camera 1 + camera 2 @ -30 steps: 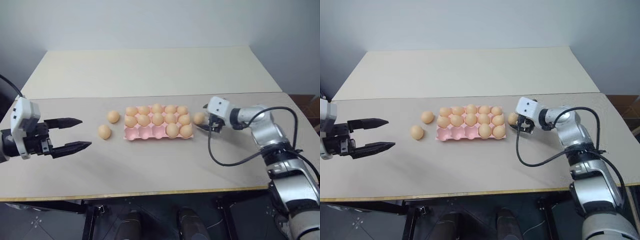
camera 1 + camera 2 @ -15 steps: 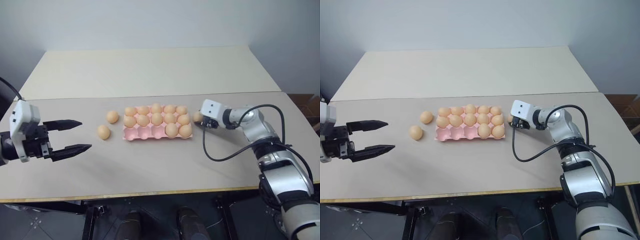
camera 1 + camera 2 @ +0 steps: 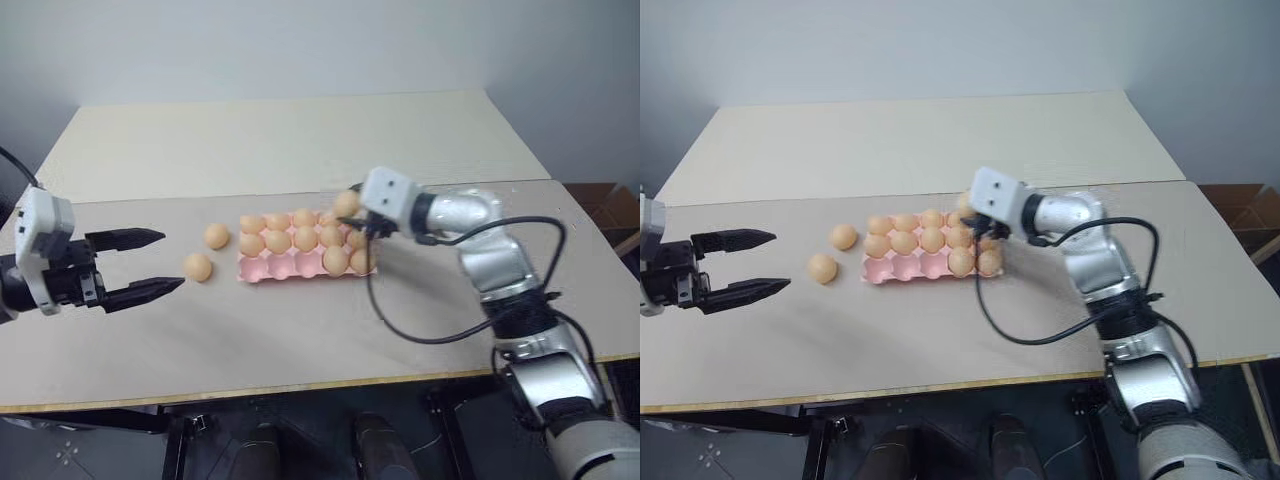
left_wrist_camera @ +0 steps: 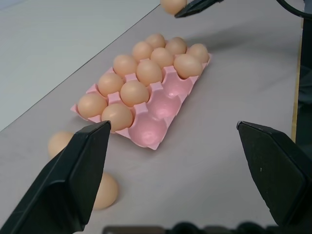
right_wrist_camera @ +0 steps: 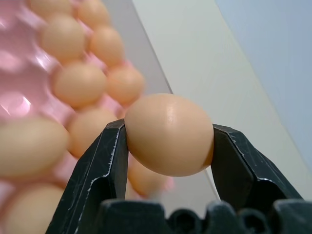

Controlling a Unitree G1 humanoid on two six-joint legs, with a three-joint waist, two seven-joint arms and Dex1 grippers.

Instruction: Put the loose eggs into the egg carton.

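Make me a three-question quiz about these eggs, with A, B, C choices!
1. The two light orange-brown eggs lying on the table are:
A. left of the pale-pink moulded egg carton
B. behind it
C. right of it

2. Empty cups in the carton:
A. one
B. three
C. six

3. The right gripper has its black fingers:
A. open, empty
B. shut on one oval egg
C. resting on the table

Answers:
1. A, they lie on the left gripper's side.
2. B, three near-row cups are bare.
3. B, both fingers press the egg.
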